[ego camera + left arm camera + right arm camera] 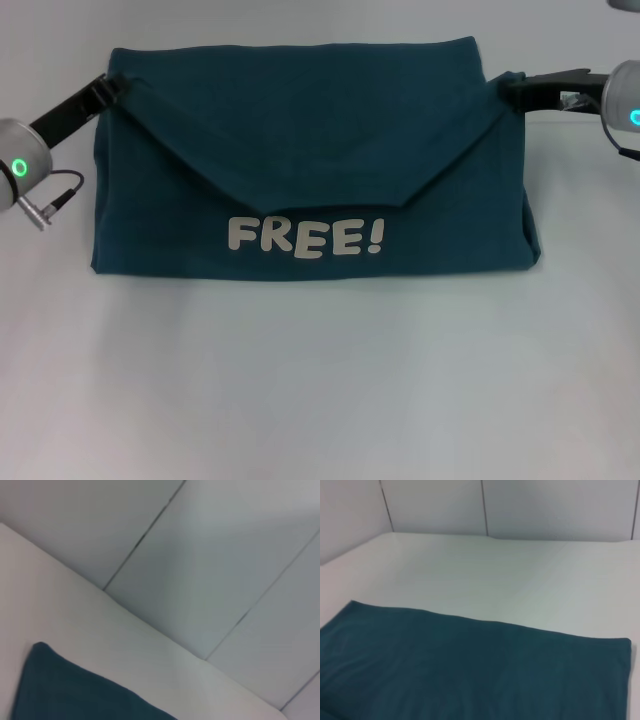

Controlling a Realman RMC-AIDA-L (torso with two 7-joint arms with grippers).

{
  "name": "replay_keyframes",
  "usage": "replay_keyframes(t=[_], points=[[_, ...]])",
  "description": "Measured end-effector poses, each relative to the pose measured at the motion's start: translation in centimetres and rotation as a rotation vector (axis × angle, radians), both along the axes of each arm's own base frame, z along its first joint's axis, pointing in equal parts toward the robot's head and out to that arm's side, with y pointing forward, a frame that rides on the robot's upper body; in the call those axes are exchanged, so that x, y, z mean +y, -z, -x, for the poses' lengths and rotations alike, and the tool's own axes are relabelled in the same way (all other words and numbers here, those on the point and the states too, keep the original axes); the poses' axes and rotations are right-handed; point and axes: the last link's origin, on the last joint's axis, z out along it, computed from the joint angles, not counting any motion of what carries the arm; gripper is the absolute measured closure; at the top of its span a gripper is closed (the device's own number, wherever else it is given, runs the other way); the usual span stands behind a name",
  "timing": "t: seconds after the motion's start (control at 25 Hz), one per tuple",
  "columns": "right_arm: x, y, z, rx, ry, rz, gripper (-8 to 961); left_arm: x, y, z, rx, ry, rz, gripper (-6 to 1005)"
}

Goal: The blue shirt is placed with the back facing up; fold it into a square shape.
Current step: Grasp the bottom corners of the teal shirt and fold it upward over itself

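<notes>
Blue shirt (300,160): 1 item, lying on the white table (320,390), partly folded into a wide rectangle with a pointed flap over the middle and white "FREE!" lettering showing below it. Grippers: 2. Left gripper (118,88) pinches the flap's left end; right gripper (507,87) pinches the flap's right end. Both fingertips are buried in cloth. Wrist views show only shirt edges (470,670), table and wall panels (210,555).
</notes>
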Motion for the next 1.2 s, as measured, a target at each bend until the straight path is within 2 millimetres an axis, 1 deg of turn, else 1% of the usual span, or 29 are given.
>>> replay_keyframes(t=[0.2, 0.72, 1.12, 1.2], points=[[0.0, 0.7, 0.0, -0.020, -0.001, 0.000, 801, -0.1, 0.3, 0.3, 0.007, -0.022, -0.008, 953], [-0.1, 1.1, 0.2, -0.024, -0.005, 0.002, 784, 0.0, 0.8, 0.1, 0.022, -0.021, -0.005, 951], [-0.2, 1.2, 0.2, -0.043, -0.033, 0.013, 772, 0.0, 0.8, 0.0, 0.016, -0.023, -0.006, 764], [-0.3, 1.1, 0.2, -0.044, -0.036, 0.013, 702, 0.0, 0.8, 0.0, 0.012, -0.025, -0.007, 727]])
